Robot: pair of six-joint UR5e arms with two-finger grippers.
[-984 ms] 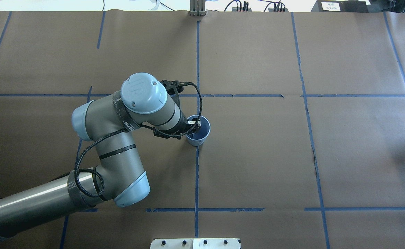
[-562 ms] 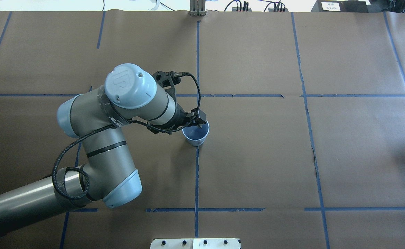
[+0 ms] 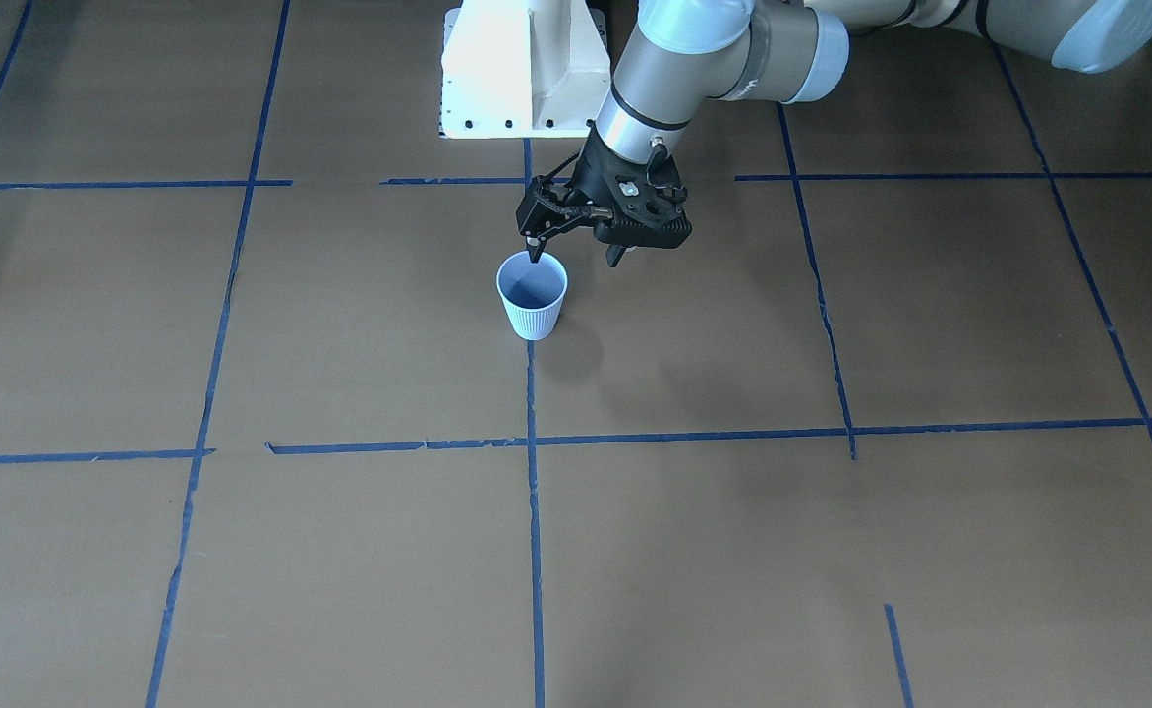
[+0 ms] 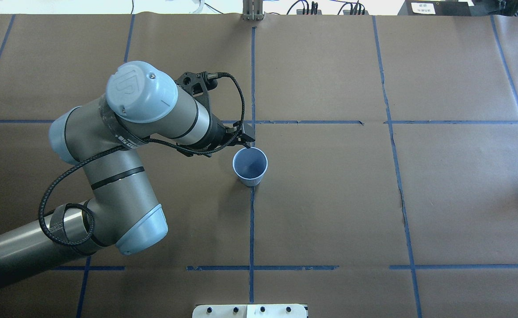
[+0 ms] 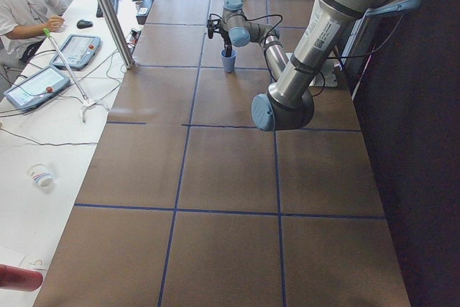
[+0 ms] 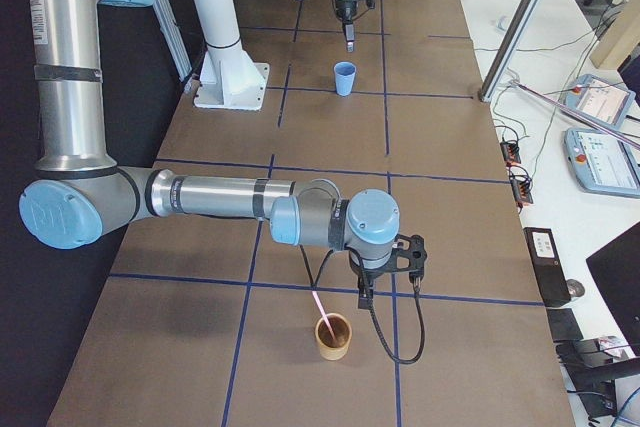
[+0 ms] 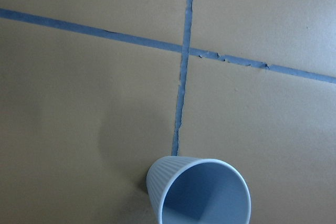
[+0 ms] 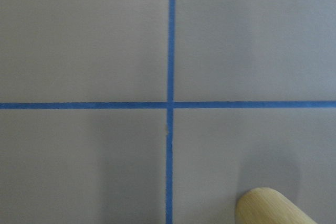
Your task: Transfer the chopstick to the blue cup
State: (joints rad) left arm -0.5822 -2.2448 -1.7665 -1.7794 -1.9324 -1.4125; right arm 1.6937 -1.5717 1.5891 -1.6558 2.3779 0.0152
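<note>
My left gripper (image 3: 574,258) hung just above the blue cup (image 3: 532,315), fingers spread wide and gripping nothing. The cup stood upright on the table (image 3: 832,551) and looked empty, only its darker blue inside showing. The chopstick (image 6: 318,303) leaned in a tan cup (image 6: 333,342) toward the table's other end, well apart. My right gripper (image 6: 385,287) hovered just beside that tan cup; its jaws were wide open.

brown table (image 4: 329,198), blue tape lines (image 4: 251,221), tan cup (image 6: 333,337) (standing upright)
</note>
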